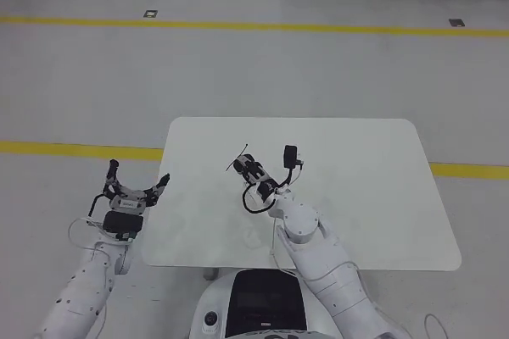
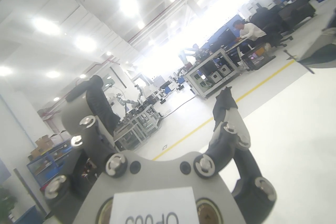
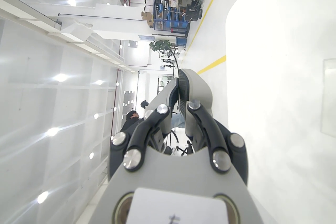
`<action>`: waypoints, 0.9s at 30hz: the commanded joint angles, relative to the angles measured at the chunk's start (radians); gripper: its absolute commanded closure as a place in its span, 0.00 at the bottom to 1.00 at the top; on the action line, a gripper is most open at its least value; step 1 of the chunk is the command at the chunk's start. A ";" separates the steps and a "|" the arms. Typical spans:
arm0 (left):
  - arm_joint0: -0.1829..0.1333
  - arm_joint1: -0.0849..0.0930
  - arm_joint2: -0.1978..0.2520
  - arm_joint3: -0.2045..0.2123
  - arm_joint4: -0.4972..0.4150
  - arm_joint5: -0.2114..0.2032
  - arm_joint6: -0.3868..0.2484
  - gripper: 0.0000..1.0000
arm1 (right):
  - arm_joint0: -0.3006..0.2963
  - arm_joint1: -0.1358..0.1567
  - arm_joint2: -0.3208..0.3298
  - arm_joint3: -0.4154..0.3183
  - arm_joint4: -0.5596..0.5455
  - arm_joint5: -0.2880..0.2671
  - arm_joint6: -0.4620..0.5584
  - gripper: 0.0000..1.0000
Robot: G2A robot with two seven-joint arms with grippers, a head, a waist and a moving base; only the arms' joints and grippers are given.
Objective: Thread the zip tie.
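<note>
Black zip tie in right jaws

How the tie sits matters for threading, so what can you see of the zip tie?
The zip tie is a thin black strap, plastic by its look. The right gripper holds it over the white table, jaws shut on it. In the right wrist view a slim, slightly curved length sticks out past the fingertips. In the top view its free end points away from the robot. Its head and full length cannot be made out. Nothing else is seen touching it.
</note>
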 commanded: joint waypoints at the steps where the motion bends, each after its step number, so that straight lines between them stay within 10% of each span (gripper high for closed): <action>1: -0.021 0.046 0.046 0.004 0.000 -0.004 -0.011 0.00 | 0.002 0.001 -0.002 0.002 0.001 0.003 0.000 1.00; 8: -0.093 0.187 0.189 -0.023 0.000 -0.014 -0.085 0.00 | 0.012 0.003 -0.011 0.016 0.013 0.014 -0.011 1.00; 18: -0.104 0.198 0.208 -0.019 0.000 0.002 -0.100 0.00 | 0.014 0.004 -0.012 0.018 0.017 0.017 -0.010 1.00; 27: -0.283 0.326 0.437 0.046 0.000 0.023 -0.091 0.00 | 0.008 0.008 -0.027 0.013 0.019 0.025 -0.019 1.00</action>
